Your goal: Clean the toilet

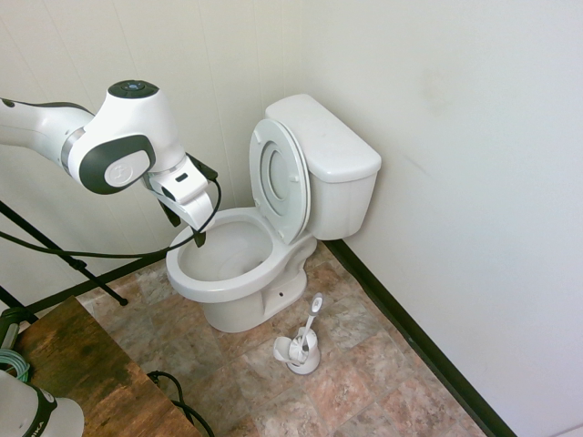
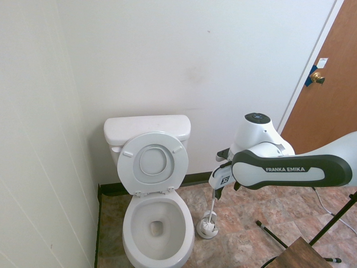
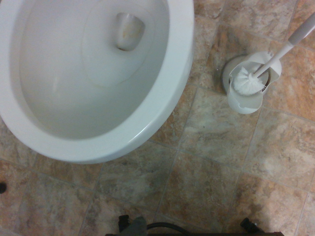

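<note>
Here, a white toilet stands in the corner of a small room, its tank against the back wall and a panelled side wall close along one flank. The lid and ring seat are both raised and lean back against the tank. The bowl lies open, with a shallow pool at the drain; the wrist view shows a faint yellowish tinge around that drain opening.

Just beside the bowl, on the side away from the panelled wall, a small white brush holder sits on the floor. A brush rests in it, bristles down, its slim handle tilting up and away from the toilet. Holder and toilet base are near but apart.

The white arm reaches in level from the open side of the room. Its gripper points down and hangs in the air near the front of the bowl rim, touching nothing. The fingers are spread apart and empty. In the second exterior view the arm's bulk hides most of the gripper.

The floor is mottled brown and tan tile, edged by a dark baseboard along the wall. A worn wooden tabletop shows at one corner, and a brown door with a brass knob stands behind the arm.
</note>
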`<state>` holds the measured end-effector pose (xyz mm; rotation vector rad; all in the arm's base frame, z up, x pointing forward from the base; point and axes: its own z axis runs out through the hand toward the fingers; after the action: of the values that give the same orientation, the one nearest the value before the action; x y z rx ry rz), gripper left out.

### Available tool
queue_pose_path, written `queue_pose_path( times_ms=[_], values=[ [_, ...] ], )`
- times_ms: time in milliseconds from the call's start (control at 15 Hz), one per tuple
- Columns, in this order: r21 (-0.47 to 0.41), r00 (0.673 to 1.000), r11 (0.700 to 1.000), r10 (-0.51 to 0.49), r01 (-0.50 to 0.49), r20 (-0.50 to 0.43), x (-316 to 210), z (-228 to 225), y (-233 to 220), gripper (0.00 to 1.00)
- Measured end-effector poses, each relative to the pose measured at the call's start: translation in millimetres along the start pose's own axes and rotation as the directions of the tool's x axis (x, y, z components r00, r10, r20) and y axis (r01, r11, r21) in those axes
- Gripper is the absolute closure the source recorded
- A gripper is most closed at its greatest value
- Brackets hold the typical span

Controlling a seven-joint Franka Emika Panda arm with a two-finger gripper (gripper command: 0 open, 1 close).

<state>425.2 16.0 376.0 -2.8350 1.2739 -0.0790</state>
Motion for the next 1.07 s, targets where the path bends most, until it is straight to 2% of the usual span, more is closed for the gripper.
queue_pose_path(
  times_ms=[200, 533, 800, 1067],
  values=[
    [0.002, 1.000, 1.000, 0.009, -0.009, -0.012, 6.0, 0.9, 0.1, 0.00],
    [-0.017, 0.980, 0.981, 0.194, -0.194, -0.033, 60.7, 31.1, -23.0, 0.00],
    [-0.056, 0.909, 0.909, 0.408, -0.414, -0.088, 120.1, 79.1, -40.5, 0.00],
    [-0.104, 0.854, 0.848, 0.510, -0.520, -0.103, 173.2, 139.4, -47.7, 0.00]
  ],
)
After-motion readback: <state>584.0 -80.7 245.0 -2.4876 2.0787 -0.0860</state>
